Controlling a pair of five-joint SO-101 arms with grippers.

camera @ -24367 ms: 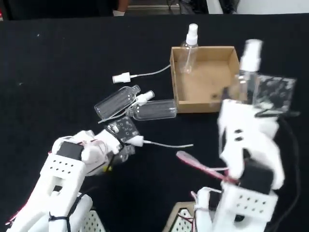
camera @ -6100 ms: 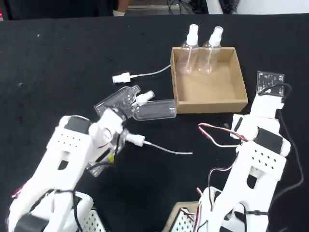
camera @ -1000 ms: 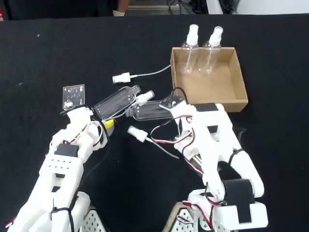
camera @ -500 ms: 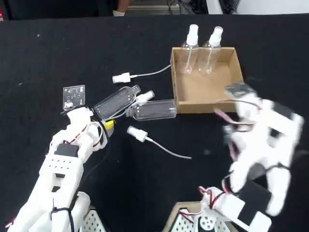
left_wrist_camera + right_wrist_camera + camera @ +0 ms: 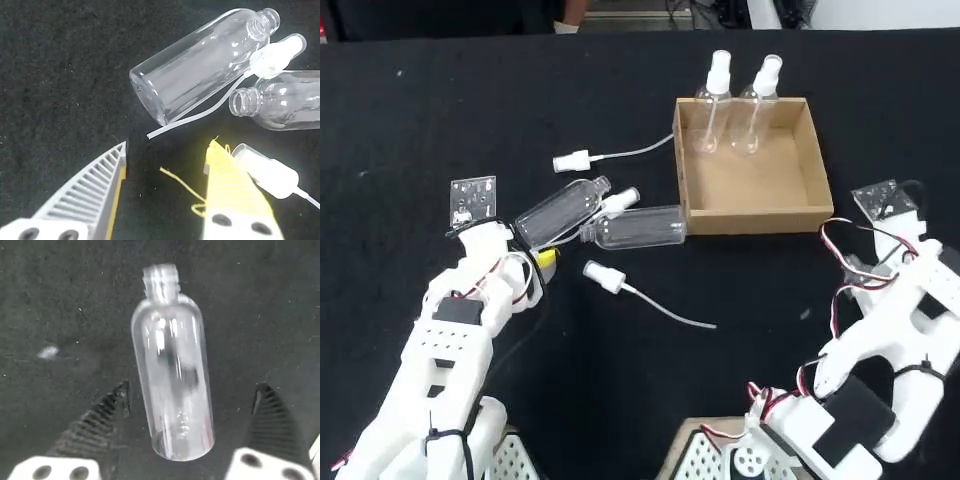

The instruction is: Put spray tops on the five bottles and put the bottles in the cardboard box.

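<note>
Right jaws spread wide, empty; uncapped bottle (image 5: 172, 365) lies flat between them, touching neither, long axis straight out from jaws, neck away. Left jaws open, empty; loose spray top (image 5: 603, 277) at their 3 o'clock, two lying bottles (image 5: 560, 210) at 1 o'clock. Cardboard box (image 5: 750, 215) at 11 o'clock from right arm (image 5: 900, 330).

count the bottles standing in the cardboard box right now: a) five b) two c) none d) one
b: one capped bottle and a second capped bottle stand upright side by side at the far wall of the cardboard box.
</note>
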